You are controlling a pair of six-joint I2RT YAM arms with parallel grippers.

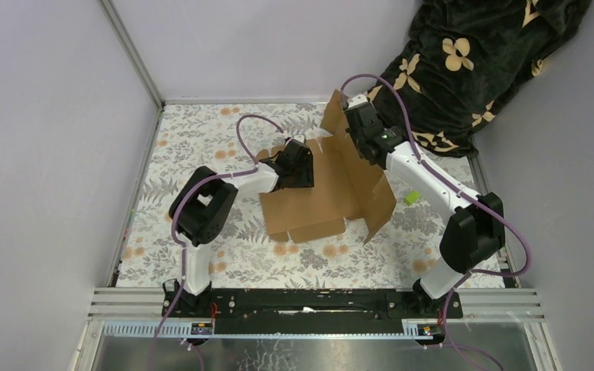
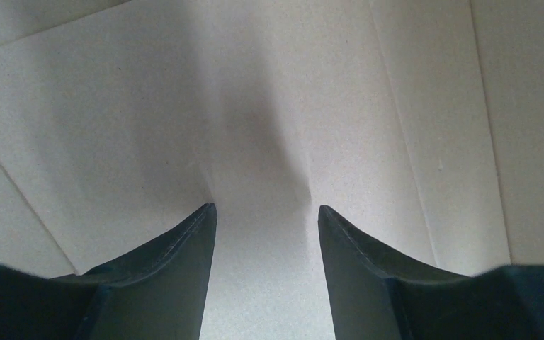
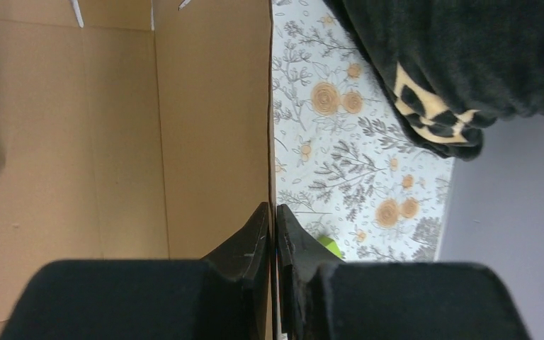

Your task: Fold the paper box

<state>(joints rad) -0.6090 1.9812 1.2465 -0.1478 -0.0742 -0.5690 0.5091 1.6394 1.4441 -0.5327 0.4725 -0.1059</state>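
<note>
Folding looks barely begun: the box (image 1: 313, 201) sits mid-table (image 1: 201, 131) with its base panel flat and one large panel on the right side raised to a steep tilt, its far corner highest. The right gripper (image 3: 272, 210) is clamped on that raised panel's edge, fingers nearly together with only the card between them. The left gripper (image 2: 267, 212) is down near the middle of the base panel, fingers moderately apart and holding nothing; judged to be pinning the base so the sheet does not slide. Done, as far as visible: one panel partly stood up. Left to do, by my reading: bring that panel square, raise the other walls, tuck the flaps and tabs, close the lid; most of the job. Hard to make out: the left wrist view is filled with pale card, so which crease lies under the fingers cannot be told, nor whether the tips touch the card. The left arm covers the sheet's far-left corner in the top view. A green block (image 1: 411, 198) lies just right of the raised panel, apart from the box; a dark cloth (image 1: 464, 69) is heaped at the far right corner.
</note>
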